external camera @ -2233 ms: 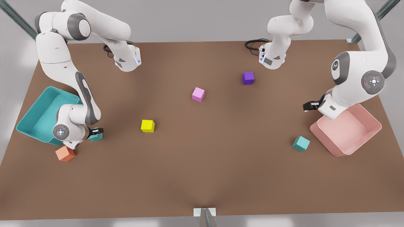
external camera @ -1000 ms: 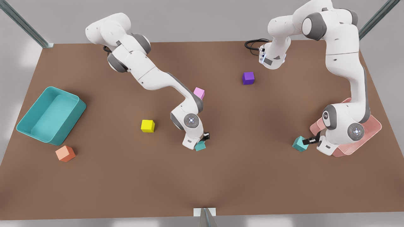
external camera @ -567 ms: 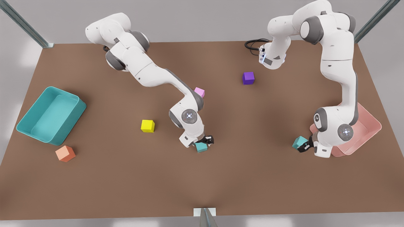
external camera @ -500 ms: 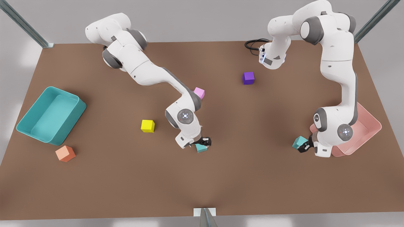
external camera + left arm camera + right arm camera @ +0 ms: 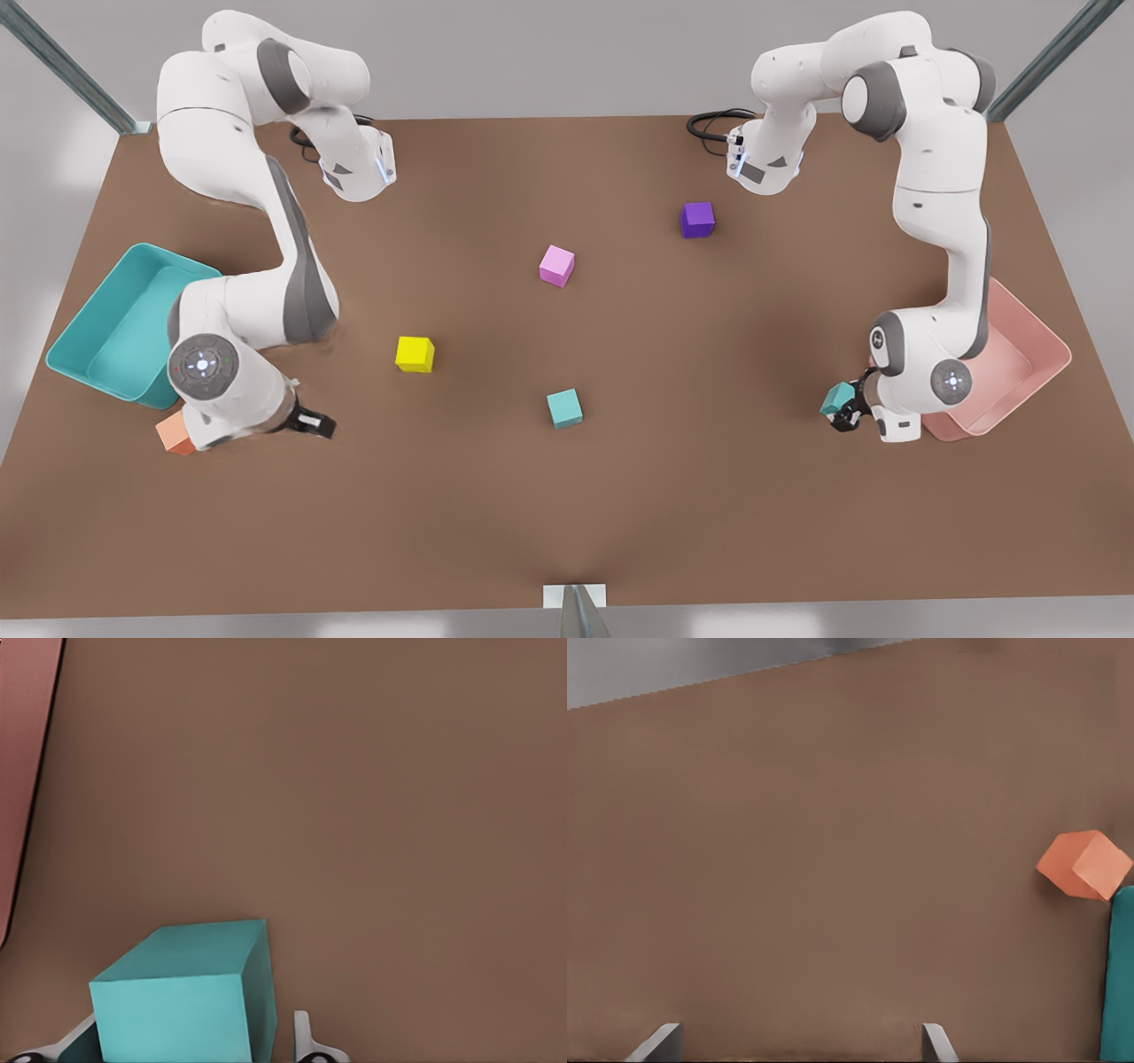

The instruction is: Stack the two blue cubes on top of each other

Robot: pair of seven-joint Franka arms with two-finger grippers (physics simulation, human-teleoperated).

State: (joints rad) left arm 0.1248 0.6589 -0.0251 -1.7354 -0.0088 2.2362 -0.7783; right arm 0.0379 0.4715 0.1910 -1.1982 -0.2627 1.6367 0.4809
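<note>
One blue cube (image 5: 564, 408) rests alone on the brown table near its middle. The other blue cube (image 5: 836, 398) is at the front view's right, beside the pink tray, held between the fingers of my left gripper (image 5: 844, 413). In the left wrist view that blue cube (image 5: 177, 1001) sits between the two fingertips of the left gripper (image 5: 190, 1035). My right gripper (image 5: 312, 425) is open at the front view's left, raised well above the table to the right of the orange cube, far from both blue cubes. Its spread fingers (image 5: 660, 1041) hold nothing.
An orange cube (image 5: 171, 435) and a teal tray (image 5: 106, 319) lie beside the right arm. A pink tray (image 5: 1019, 354) stands behind the left arm. A yellow cube (image 5: 415, 354), a pink cube (image 5: 556, 266) and a purple cube (image 5: 697, 220) are spread over the table.
The right gripper let go of its blue cube at the table's middle and swung back to the front view's left. The left gripper closed on the other blue cube and shifted slightly.
</note>
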